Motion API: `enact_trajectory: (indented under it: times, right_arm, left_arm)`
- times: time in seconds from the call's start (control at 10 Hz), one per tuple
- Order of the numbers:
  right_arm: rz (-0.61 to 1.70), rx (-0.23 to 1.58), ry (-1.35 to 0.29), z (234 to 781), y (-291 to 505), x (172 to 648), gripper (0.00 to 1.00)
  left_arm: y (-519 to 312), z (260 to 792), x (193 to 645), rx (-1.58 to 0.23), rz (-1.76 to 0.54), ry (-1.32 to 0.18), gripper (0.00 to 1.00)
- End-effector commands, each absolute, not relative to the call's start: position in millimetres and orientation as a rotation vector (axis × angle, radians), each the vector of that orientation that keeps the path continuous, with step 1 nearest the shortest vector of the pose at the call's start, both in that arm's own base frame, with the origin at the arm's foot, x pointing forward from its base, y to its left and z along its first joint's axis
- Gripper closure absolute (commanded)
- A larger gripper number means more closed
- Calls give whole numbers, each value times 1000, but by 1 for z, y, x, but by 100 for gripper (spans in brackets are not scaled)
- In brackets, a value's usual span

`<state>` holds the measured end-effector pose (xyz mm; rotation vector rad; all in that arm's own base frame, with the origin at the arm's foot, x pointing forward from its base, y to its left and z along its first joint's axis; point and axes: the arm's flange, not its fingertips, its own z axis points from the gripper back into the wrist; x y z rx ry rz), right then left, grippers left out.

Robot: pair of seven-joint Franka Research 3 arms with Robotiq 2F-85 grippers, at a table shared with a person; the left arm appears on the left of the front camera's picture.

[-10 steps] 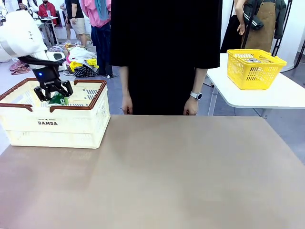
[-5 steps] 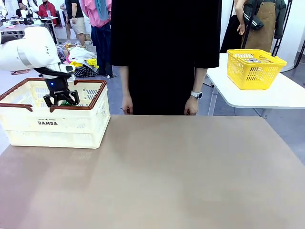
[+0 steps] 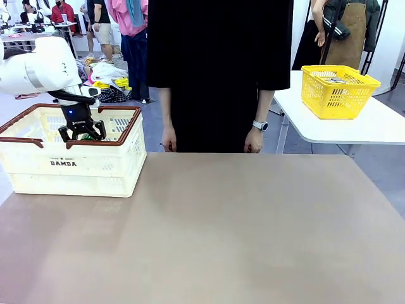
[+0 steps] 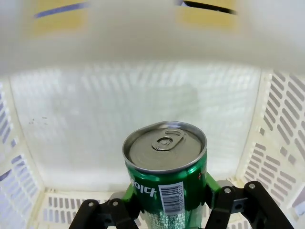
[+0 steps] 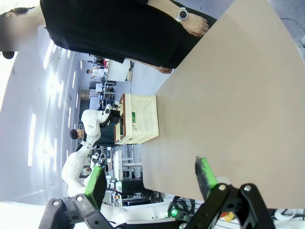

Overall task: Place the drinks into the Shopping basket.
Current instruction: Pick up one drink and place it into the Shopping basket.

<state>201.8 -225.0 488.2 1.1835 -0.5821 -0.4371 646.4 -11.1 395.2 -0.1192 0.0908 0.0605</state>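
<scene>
My left gripper hangs inside the Shopping basket, a cream-white basket with a brown rim at the table's far left. In the left wrist view the left gripper is shut on a green can with white lettering, one of the drinks. The can stands upright, silver top towards the camera, above the basket's slotted floor. My right gripper stands open over the table with nothing between its green pads; the basket lies far off in that view.
A person in black stands at the table's far edge with both hands hanging near it. A yellow mesh basket sits on a separate white table at the back right. The brown tabletop stretches bare to the right of the basket.
The left gripper has sunk lower into the Shopping basket with the green can and shifted slightly right. The person has stayed put.
</scene>
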Motion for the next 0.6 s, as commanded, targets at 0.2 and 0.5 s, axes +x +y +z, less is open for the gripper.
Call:
enact_trajectory:
  times: [0.2, 0.5]
  right_arm:
    - [-414, 1200, -615, 490, -226, 204, 0]
    - [-414, 1200, -615, 490, -226, 204, 0]
  left_arm:
    - [-10, 400, 647, -127, 79, 77, 0]
    - [-10, 405, 645, -129, 73, 51, 0]
